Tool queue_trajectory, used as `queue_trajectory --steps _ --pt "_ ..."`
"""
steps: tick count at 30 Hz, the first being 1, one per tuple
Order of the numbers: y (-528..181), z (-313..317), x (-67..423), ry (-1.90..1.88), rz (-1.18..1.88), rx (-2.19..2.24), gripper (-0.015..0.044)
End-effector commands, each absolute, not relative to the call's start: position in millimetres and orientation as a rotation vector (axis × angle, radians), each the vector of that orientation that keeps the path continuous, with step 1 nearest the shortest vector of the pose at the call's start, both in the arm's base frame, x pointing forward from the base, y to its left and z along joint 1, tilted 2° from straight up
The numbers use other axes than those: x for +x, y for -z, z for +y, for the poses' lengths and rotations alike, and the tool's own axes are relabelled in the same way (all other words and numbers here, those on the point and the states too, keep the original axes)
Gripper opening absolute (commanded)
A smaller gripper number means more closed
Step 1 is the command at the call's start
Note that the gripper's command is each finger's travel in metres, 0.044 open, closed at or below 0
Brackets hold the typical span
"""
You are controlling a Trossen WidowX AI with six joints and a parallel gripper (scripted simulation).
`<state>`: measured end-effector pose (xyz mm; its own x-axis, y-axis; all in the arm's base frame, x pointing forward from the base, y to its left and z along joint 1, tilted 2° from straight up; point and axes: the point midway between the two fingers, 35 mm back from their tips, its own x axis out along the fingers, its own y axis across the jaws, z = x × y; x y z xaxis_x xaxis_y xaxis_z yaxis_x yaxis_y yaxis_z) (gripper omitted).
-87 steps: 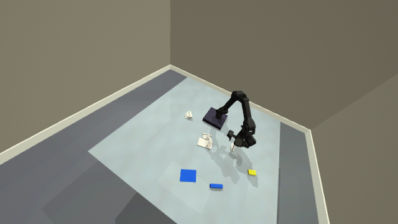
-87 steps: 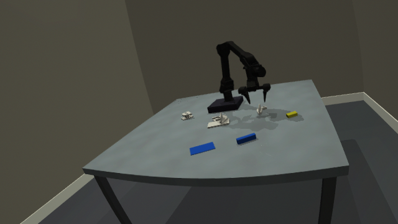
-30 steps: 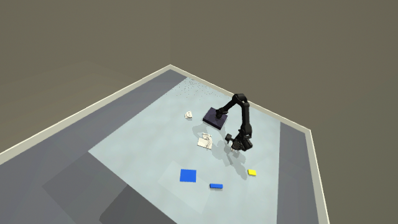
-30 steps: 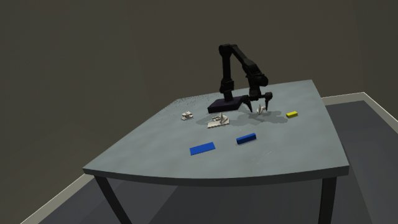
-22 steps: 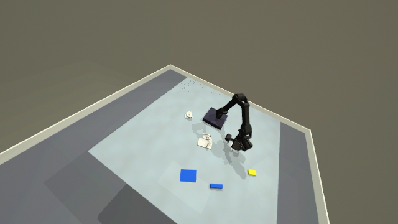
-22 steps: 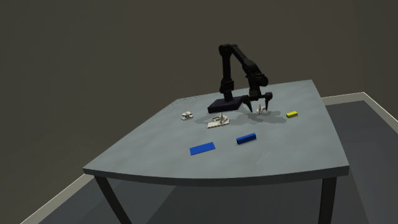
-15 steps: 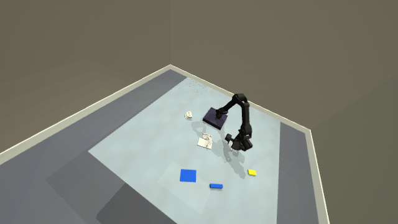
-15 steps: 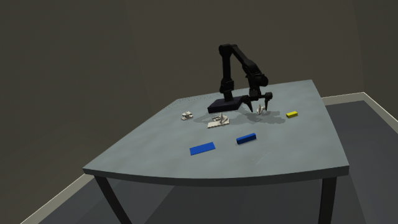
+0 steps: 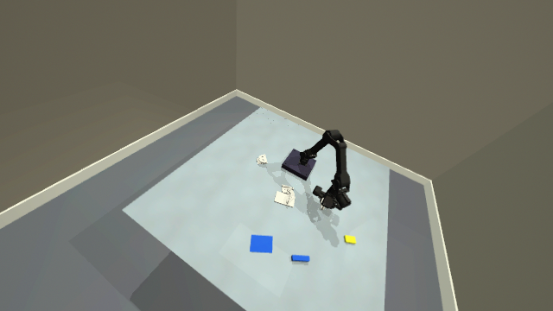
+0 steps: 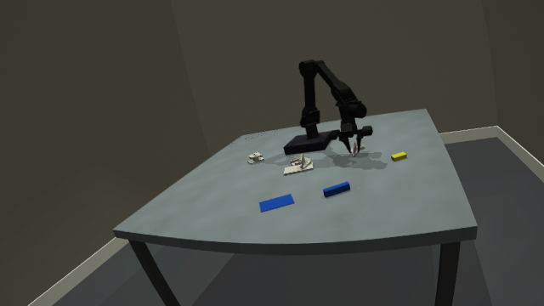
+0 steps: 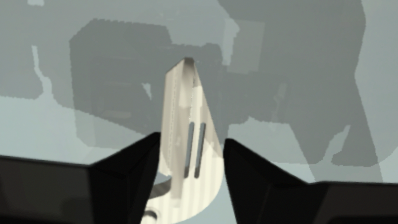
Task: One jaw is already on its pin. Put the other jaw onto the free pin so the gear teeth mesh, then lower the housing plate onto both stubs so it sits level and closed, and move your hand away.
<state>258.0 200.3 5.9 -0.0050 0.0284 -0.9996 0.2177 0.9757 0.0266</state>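
My gripper is low over the table, right of the arm's base, and its two black fingers are shut on the loose white jaw. The jaw is a curved slotted piece with gear teeth at its near end; its tip points away from the wrist camera. The gripper and the jaw also show in the exterior view, at the table surface. The white base with the other jaw on its pin lies left of the gripper. A small white part that looks like the housing plate lies further left.
The arm's dark base plate sits behind the white base. A flat blue plate, a blue block and a yellow block lie toward the front of the table.
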Motion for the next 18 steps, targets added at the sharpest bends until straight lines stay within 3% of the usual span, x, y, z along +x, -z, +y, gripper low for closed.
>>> queue_trajectory --steps 1,18 --pt "-5.9 199.8 258.0 0.153 1.571 0.192 0.0134" --pt "-28.8 200.8 260.1 0.153 1.571 0.194 0.0134"
